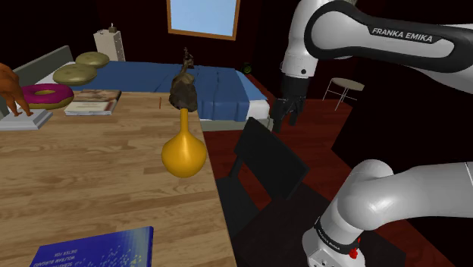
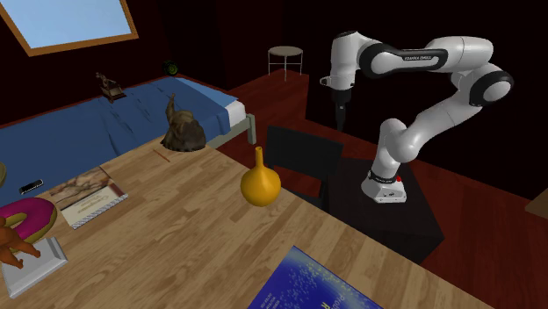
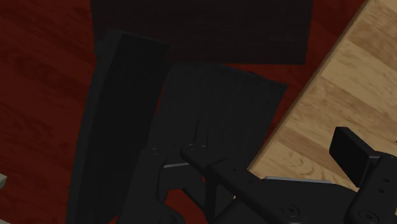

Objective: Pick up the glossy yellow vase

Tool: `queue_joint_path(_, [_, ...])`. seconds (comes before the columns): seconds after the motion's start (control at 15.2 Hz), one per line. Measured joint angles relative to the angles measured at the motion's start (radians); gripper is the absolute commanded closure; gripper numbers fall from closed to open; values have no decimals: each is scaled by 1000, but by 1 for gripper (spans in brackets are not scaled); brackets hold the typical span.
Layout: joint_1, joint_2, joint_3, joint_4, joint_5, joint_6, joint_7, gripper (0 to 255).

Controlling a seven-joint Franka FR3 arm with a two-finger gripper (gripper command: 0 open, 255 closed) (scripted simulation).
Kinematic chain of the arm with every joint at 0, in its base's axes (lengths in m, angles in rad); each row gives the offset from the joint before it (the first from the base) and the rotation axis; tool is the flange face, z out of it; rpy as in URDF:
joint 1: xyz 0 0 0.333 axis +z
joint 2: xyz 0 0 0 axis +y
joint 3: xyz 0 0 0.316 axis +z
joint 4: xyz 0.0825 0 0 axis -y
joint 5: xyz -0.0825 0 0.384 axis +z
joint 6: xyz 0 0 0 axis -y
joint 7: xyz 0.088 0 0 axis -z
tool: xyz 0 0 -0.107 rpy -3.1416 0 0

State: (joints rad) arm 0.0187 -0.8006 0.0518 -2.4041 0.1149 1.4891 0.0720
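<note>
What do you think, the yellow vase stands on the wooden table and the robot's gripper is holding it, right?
Not quite. The yellow vase does stand on the wooden table, but the gripper isn't holding it: the shoulder view shows it open above the black chair, apart from the vase.

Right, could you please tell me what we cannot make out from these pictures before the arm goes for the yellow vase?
Blue book: shoulder view, cut off by the bottom edge; cover print too small to read.
Orange figure: shoulder view, cut off by the left edge; subject unclear.
Brown figurine: shoulder view, beyond the yellow vase, too dim to identify.
Gripper: wrist view, one black finger blends into the dark chair.
</note>
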Motion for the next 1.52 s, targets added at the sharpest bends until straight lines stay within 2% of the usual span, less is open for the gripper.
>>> queue_joint_path(0.26, [5, 86, 23, 44, 8, 41, 14, 0])
queue_joint_path(0.79, [18, 393, 102, 274, 8, 117, 80, 0])
queue_joint_path(1.25, [35, 687, 164, 551, -36, 126, 155, 0])
queue_joint_path(1.52, [57, 861, 192, 752, -79, 91, 202, 0])
